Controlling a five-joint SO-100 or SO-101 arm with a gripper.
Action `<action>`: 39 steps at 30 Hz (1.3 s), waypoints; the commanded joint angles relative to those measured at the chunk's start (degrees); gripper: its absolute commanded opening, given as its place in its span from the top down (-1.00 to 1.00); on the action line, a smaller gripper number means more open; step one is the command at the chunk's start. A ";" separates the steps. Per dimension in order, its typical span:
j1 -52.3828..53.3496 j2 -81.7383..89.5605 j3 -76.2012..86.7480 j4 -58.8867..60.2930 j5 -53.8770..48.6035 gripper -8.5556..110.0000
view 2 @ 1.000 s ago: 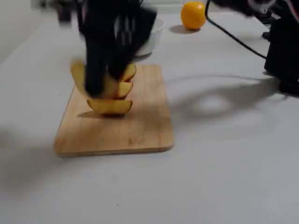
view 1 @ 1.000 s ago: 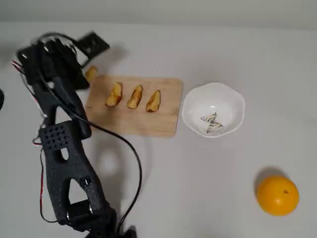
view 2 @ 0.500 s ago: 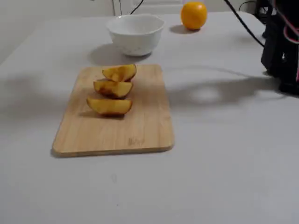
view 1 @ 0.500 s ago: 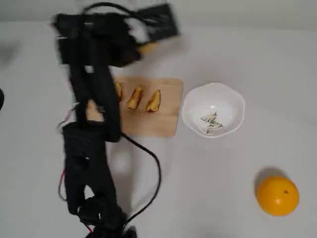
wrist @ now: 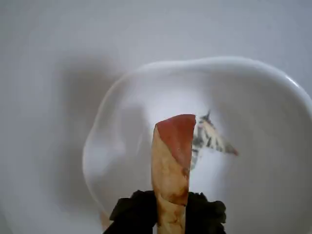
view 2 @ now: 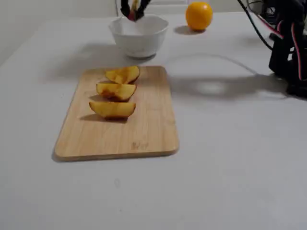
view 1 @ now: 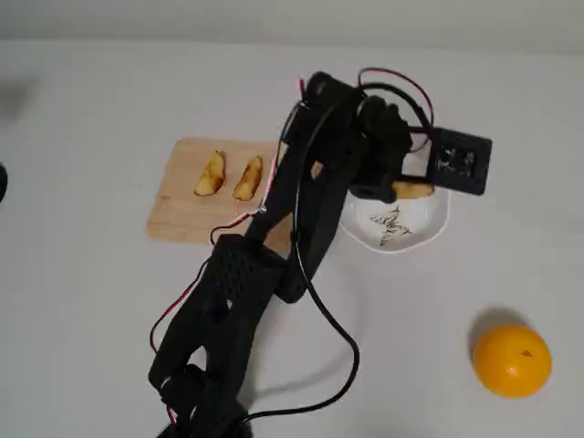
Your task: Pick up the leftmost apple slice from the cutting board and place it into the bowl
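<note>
Gripper (wrist: 170, 214) clenched on the apple slice (wrist: 171, 165), held above the bowl (wrist: 122, 97), over its inside. In the fixed view, three slimmer wedges (view 2: 114, 91) lie on the cutting board (view 2: 144, 129), near of the bowl; an orange (view 2: 199, 15) stands at the back, just right of the bowl. Bare table (view 2: 240, 167) surrounds the board.

Overhead view: arm (view 1: 301, 210) hides board's (view 1: 182, 205) right end, bowl's (view 1: 415, 239) left rim. Wrist view: slice (wrist: 171, 170) cut off at bottom. Fixed view: gripper (view 2: 133, 10) cropped at top, probably pinching the slice.
</note>
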State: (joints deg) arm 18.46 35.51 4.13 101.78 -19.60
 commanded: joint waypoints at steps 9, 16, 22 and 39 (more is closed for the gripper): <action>0.88 1.58 0.53 2.02 0.62 0.22; -3.96 19.25 12.57 2.11 1.76 0.71; -10.81 45.18 26.10 2.02 5.27 0.86; -22.06 122.78 89.03 -11.87 11.16 0.86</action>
State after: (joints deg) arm -2.81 140.10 76.64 97.38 -8.88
